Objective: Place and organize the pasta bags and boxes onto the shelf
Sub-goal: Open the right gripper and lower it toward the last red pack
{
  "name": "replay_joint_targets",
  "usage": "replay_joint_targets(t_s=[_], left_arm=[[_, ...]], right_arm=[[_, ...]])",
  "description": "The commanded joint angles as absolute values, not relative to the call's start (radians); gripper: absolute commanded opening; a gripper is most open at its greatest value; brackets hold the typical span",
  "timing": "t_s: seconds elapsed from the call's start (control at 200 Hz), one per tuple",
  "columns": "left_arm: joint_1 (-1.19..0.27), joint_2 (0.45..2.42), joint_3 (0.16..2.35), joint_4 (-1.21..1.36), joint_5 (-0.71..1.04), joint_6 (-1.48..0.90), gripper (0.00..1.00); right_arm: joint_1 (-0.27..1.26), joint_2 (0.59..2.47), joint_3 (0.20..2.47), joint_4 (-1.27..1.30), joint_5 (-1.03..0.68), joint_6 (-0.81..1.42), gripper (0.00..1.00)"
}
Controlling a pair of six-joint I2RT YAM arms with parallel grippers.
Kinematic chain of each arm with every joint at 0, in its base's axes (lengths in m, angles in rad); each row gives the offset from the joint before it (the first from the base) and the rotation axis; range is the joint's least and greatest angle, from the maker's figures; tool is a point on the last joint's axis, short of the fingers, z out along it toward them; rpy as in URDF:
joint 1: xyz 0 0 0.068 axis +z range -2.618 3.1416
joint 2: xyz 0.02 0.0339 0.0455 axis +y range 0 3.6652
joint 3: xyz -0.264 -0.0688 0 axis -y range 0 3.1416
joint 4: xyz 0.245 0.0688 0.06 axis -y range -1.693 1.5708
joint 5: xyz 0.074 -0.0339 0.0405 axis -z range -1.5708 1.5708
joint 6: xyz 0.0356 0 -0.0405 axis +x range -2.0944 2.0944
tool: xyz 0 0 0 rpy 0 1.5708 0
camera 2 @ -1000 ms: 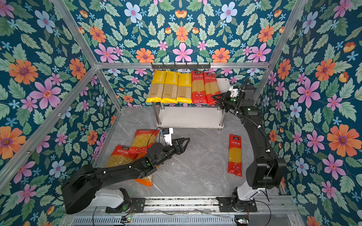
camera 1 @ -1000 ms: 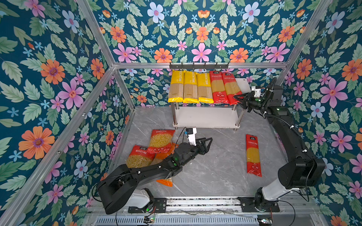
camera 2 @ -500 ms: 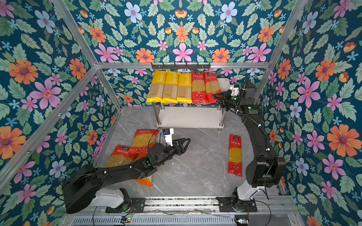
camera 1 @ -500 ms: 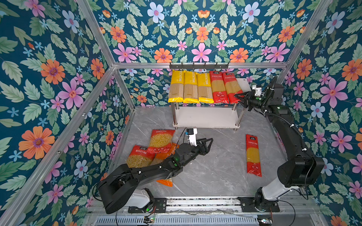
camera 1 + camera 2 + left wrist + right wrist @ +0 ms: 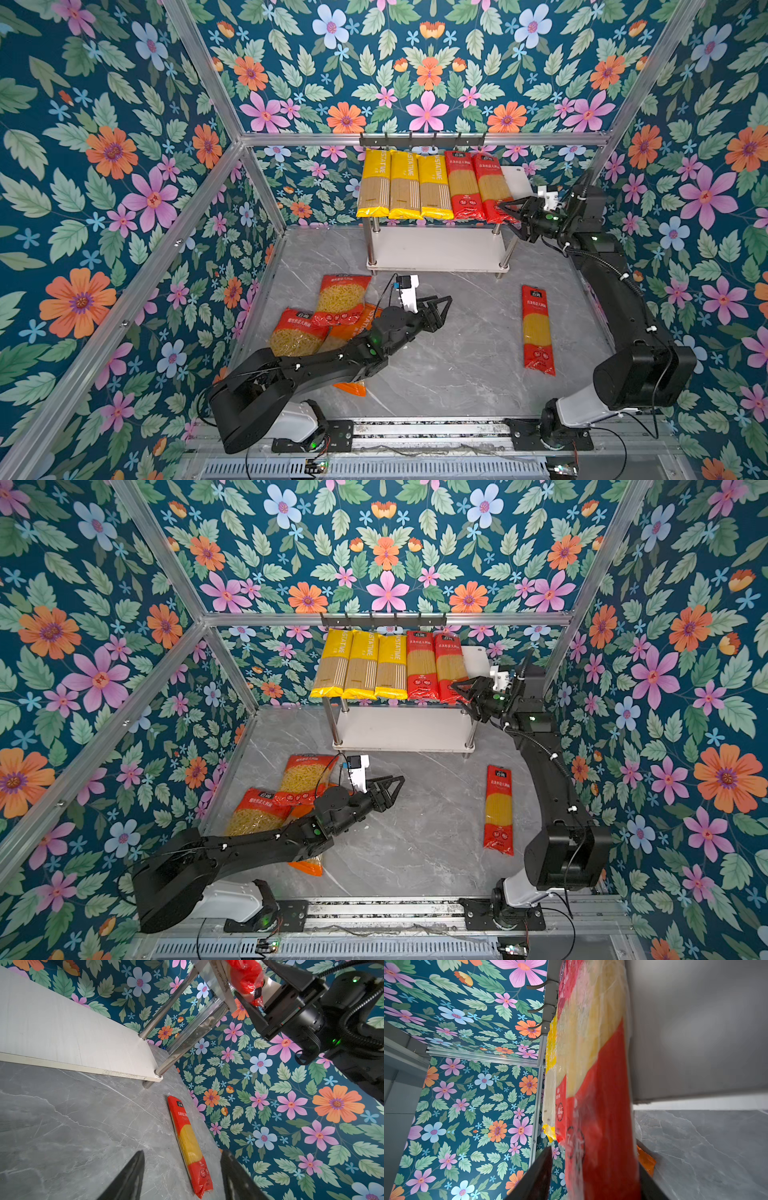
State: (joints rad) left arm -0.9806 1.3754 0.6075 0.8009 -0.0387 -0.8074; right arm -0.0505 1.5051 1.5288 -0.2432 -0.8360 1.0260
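I count five long packs [image 5: 405,185] lying on the top board of the shelf [image 5: 436,249], the outermost red one [image 5: 492,187] between the spread jaws of my right pincer [image 5: 505,212], while one red spaghetti pack [image 5: 537,328] on the tabletop [image 5: 457,365] ahead of my spread, empty left pincer [image 5: 444,311] and three macaroni bags [image 5: 340,299] behind it are not yet shelved.

Both top views: high at the front, looking down across the whole counter [image 5: 457,374] toward the shelf [image 5: 436,249]. Left wrist: low over the counter, facing the shelf. Right wrist: hard up against a red spaghetti pack [image 5: 602,1105].
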Motion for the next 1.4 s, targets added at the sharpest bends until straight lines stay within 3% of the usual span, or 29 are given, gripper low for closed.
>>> replay_joint_targets(t_s=[0.0, 0.225, 0.46, 0.78, 0.915, 1.035, 1.24, 1.395], left_arm=[[-0.98, 1.387, 0.611, 0.852, -0.037, -0.796, 0.61], [-0.98, 1.424, 0.614, 0.886, -0.018, -0.79, 0.61], [-0.982, 1.484, 0.647, 0.901, 0.023, -0.79, 0.61], [-0.986, 1.474, 0.64, 0.896, 0.014, -0.788, 0.61], [-0.988, 1.464, 0.632, 0.894, 0.006, -0.788, 0.61], [-0.988, 1.466, 0.636, 0.89, 0.006, -0.787, 0.6], [-0.989, 1.485, 0.631, 0.896, 0.008, -0.779, 0.6], [-1.008, 1.537, 0.649, 0.887, -0.001, -0.739, 0.6]], right_arm=[[-0.072, 1.454, 1.47, -0.194, -0.9, 1.028, 0.6], [-0.128, 1.312, 1.264, -0.169, -0.939, 1.035, 0.63], [-0.097, 1.235, 1.134, -0.078, -0.915, 1.094, 0.46], [-0.068, 1.389, 1.351, -0.087, -0.854, 1.105, 0.16], [-0.063, 1.443, 1.418, -0.085, -0.874, 1.111, 0.12], [-0.061, 1.432, 1.401, -0.104, -0.874, 1.067, 0.12], [-0.087, 1.275, 1.227, -0.209, -0.911, 0.95, 0.39], [-0.146, 1.126, 1.005, -0.371, -0.808, 0.839, 0.5]])
